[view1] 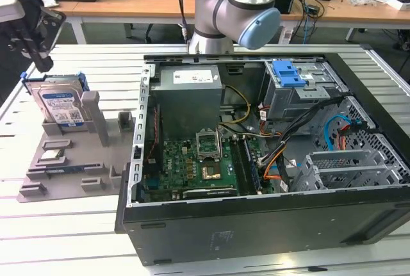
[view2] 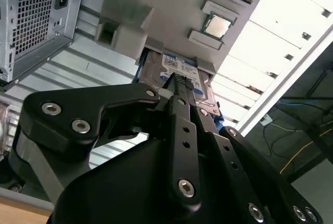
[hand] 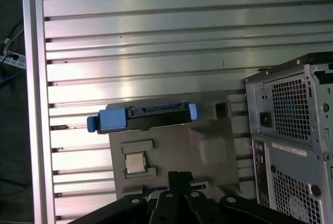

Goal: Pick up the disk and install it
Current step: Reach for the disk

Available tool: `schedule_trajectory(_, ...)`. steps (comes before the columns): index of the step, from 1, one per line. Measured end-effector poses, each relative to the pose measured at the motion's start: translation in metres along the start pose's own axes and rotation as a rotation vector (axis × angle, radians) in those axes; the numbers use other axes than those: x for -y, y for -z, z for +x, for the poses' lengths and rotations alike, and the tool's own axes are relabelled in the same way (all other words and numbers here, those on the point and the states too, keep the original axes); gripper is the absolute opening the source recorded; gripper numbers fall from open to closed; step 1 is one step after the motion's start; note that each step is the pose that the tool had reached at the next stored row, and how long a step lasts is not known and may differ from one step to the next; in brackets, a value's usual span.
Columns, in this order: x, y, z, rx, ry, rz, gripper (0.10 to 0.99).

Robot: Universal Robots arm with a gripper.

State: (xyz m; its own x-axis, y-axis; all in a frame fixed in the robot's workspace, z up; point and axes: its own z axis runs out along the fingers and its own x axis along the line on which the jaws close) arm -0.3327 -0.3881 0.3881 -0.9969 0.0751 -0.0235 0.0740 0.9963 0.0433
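The disk [view1: 61, 106] stands on edge in a slot of the grey holder [view1: 70, 164] at the exterior view's left. It is silver, with a white-and-blue label and a blue frame. My gripper [view1: 42, 63] hangs above it and a little to the exterior view's left, apart from it. The first wrist view has the disk [hand: 151, 117] edge-on, beyond my gripper [hand: 179, 175]. In the second wrist view the disk's label [view2: 179, 67] lies just past my gripper [view2: 174, 80]. The black fingers are shut together with nothing between them.
An open computer case [view1: 256, 225] lies at the exterior view's right, with a motherboard, cables, a grey power supply [view1: 189, 81] and a drive bay with a blue latch [view1: 288, 72]. A processor chip [hand: 136, 162] rests on the holder. The arm's base [view1: 237, 7] stands behind the case.
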Motion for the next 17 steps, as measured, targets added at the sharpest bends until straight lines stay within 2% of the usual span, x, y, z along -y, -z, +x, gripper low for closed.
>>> schedule_trajectory(6,-0.0062,-0.0016,0.0228,0.0,0.0,0.001,0.106)
schedule_trajectory(10,-0.0089,-0.0037,0.0322,0.0001,0.0,0.002,0.106)
schedule_trajectory(12,-0.0112,-0.0071,0.0392,0.0003,0.0,0.005,0.106)
schedule_trajectory(17,-0.0163,-0.016,0.0436,0.0009,0.0,0.012,0.106)
